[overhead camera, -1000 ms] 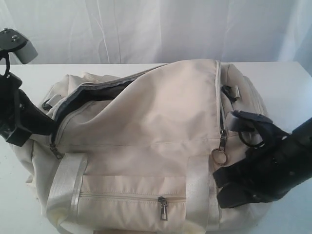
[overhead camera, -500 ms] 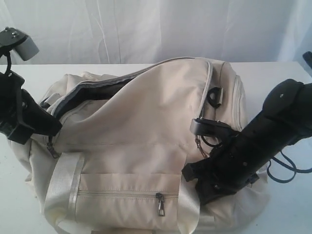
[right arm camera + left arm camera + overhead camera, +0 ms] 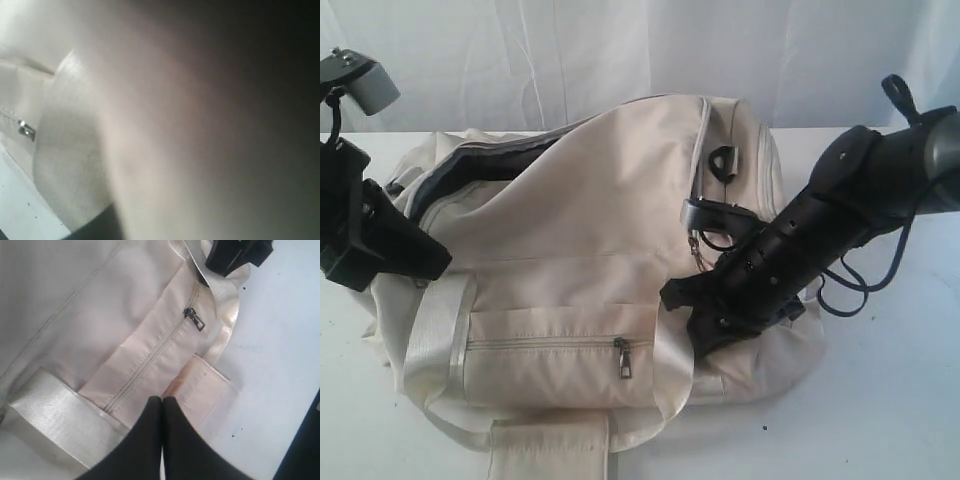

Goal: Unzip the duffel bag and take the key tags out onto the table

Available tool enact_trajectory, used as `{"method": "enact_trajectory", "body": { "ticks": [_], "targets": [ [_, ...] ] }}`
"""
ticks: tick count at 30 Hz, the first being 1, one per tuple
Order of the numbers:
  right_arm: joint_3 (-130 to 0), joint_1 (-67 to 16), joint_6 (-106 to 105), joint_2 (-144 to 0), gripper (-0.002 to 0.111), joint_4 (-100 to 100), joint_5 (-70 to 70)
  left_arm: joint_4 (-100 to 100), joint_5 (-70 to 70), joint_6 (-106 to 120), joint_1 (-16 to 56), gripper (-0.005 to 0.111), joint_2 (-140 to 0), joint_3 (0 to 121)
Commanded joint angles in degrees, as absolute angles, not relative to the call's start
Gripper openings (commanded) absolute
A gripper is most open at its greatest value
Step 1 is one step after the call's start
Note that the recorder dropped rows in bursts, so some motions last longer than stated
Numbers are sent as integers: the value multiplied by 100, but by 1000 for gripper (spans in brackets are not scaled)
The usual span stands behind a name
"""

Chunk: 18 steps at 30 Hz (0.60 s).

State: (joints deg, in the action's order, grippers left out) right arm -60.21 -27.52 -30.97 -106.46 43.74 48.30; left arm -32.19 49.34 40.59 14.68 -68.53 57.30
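The duffel bag (image 3: 580,250) lay across the middle of the white bench (image 3: 890,400), its main zip gaping along the far-left top edge, with grey lining (image 3: 485,172) showing. The bag's front pocket zip (image 3: 545,342) was closed. The left gripper (image 3: 161,400) was pinched nearly shut on the fabric at the bag's left end. The right gripper (image 3: 692,252) was closed and pressed into the fabric at the bag's right side; whether it held anything was hidden. Bare bench lay open right of the bag.
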Motion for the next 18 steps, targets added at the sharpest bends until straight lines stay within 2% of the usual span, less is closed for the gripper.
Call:
{"method": "enact_trajectory", "body": {
  "ticks": [1,4,9,10,14,15,16,18],
  "targets": [
    [-6432,-2733,-2958,-10773,3,4048,4734,-3352,5057,4028,1511,0,-6799,5764],
    [-7082,-2733,-2976,-10599,3,3649,6895,-3386,5057,4028,1511,0,-6799,5764],
    [-8309,-2733,-2950,-9814,3,3471,6996,-3567,5094,4028,1511,0,-6799,5764],
    [-8635,-2733,-2963,-9649,3,3445,6935,-3567,5094,4028,1511,0,-6799,5764],
    [-9087,-2733,-2663,-9598,3,3089,4524,-3597,5095,4028,1511,0,-6799,5764],
    [-9087,-2733,-2663,-9679,6,2993,4262,-3597,5095,4028,1511,0,-6799,5764],
    [-9087,-2733,-2546,-9763,14,2799,4118,-3597,5105,4028,1511,0,-6799,5764],
    [-9087,-2733,-2041,-9947,39,2352,3903,-3597,5105,4028,1511,0,-6799,5764]
  ]
}}
